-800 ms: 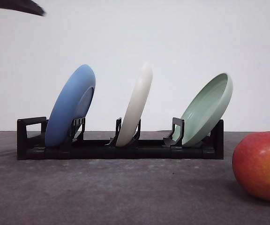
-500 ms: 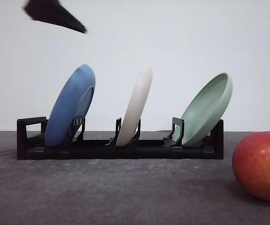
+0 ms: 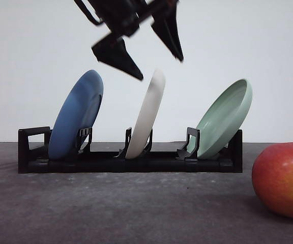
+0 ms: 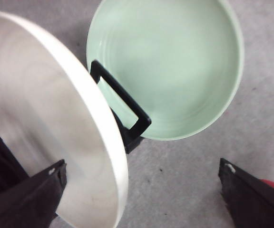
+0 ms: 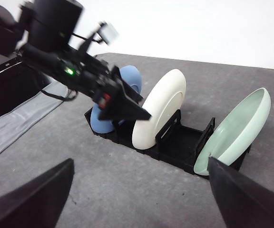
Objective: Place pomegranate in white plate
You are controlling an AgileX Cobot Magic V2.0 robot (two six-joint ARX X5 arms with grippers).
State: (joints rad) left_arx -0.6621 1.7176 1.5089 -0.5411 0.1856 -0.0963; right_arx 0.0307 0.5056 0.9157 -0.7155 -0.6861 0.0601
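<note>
Round red-to-yellow pomegranate resting on the grey tabletop at the right, cut off by the front view's edge, well apart from the matte cream round plate leaning upright in the middle slot of the black rack. Left black gripper, blurred, hanging spread wide above that plate's rim, gripping nothing; half a second ago just a dark tip near the top left. Right gripper likewise parted and unladen.

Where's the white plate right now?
In the front view, the white plate stands on edge in the black rack's middle slot, between the blue plate and the mint-green plate.
</note>
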